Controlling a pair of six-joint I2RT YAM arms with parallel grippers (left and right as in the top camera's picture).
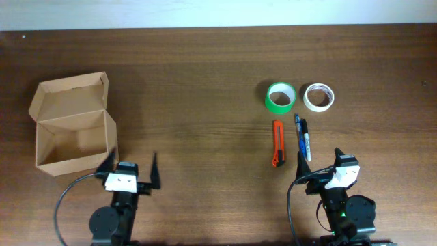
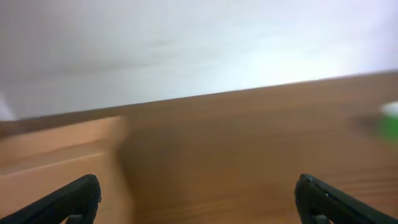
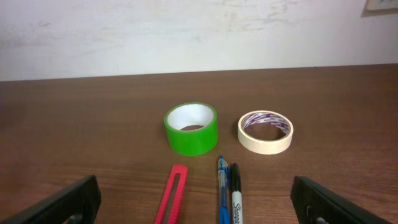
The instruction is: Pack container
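- Overhead: small tan cardboard box [image 1: 53, 147] sits at the table's left side, lid flap open and tipped back toward the far edge. Inside looks bare, but the near wall hides part of the floor.
- Left gripper [image 1: 131, 164] is just beside the box's near right corner, jaws spread wide, holding nothing.
- Right gripper [image 1: 318, 158] is near the right front edge, jaws also spread wide and holding nothing. Both arm bases are cut off by the bottom edge.
- On the brown wooden table [image 1: 205, 68], well apart from the box: green tape roll [image 1: 280, 97], cream tape roll [image 1: 319, 97], orange-red plastic utility knife [image 1: 277, 143], blue pen [image 1: 298, 131], black marker [image 1: 305, 140]. Pen and marker lie side by side, touching or nearly so, can't tell which.
- Left wrist: heavily blurred. The box is a tan smear at left, a green blob is cut off at the right edge, and only the fingertips show at the bottom corners.
- Right wrist: sharp. Both rolls lie flat ahead of the spread fingers. Knife, pen and marker are cut off by the bottom edge, and the marker's label is only partly readable.
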